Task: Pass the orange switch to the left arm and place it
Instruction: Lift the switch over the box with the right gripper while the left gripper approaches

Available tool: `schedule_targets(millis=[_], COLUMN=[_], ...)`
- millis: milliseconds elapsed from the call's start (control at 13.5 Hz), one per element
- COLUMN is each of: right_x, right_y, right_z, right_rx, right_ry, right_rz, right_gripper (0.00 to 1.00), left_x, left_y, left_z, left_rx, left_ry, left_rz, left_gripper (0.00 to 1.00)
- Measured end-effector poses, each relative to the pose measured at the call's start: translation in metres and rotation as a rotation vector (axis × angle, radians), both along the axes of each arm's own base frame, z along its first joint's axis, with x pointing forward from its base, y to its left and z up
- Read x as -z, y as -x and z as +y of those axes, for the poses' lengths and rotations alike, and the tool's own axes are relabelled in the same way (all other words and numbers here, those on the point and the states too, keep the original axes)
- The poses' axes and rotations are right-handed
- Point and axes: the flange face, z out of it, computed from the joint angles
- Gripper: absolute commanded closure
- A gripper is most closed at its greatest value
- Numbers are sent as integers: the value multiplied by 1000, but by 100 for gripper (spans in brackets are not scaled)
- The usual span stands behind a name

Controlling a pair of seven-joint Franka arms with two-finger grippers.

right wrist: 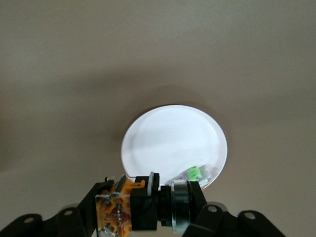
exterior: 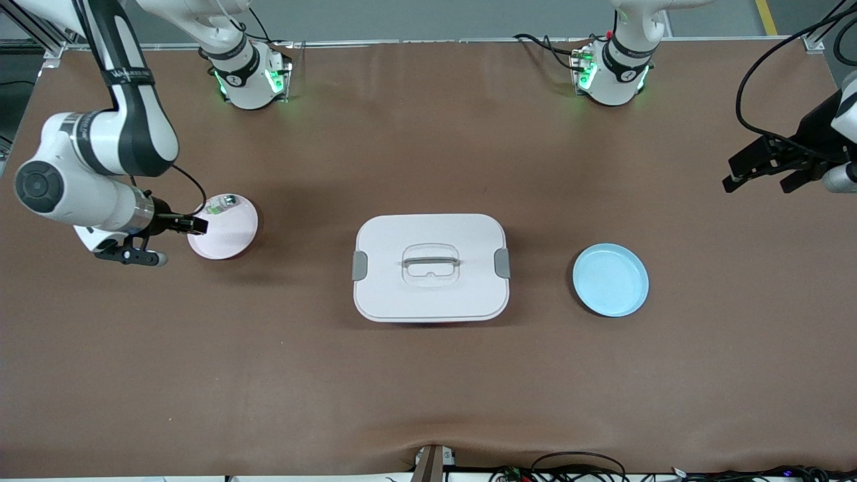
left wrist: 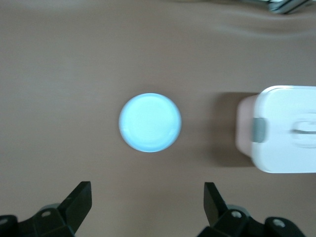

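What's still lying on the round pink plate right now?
On the round pink plate lies only a small silver-and-green part, near its rim. The orange switch is off it, clamped in the right gripper above the plate's edge, which hides a sliver of plate.

- No text, label, brand, number or sign can be read in any view
- Faint lettering is seen on a right arm (exterior: 127, 77) band, but illegible

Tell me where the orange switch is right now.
The orange switch is clamped in the right gripper, up over the rim of the pink plate, at the right arm's end of the table.
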Motion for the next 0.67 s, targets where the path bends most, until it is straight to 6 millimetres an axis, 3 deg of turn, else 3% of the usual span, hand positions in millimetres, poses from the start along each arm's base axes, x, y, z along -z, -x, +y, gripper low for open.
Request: schedule_targets(millis=[370,667], right_x=[-49,-87], right_y=[-15,-23], right_z=[36,114], right_rx=[237,407], right_ry=[-112,-139], right_rz=[43,62], right_gripper=[100,100], left_x=[-6,25], left_y=[-1,-23], left_z=[-18,-49], left_rx=[-14,-17], left_ry=[300,574], left_rz=[17,113], left_gripper=[0,0])
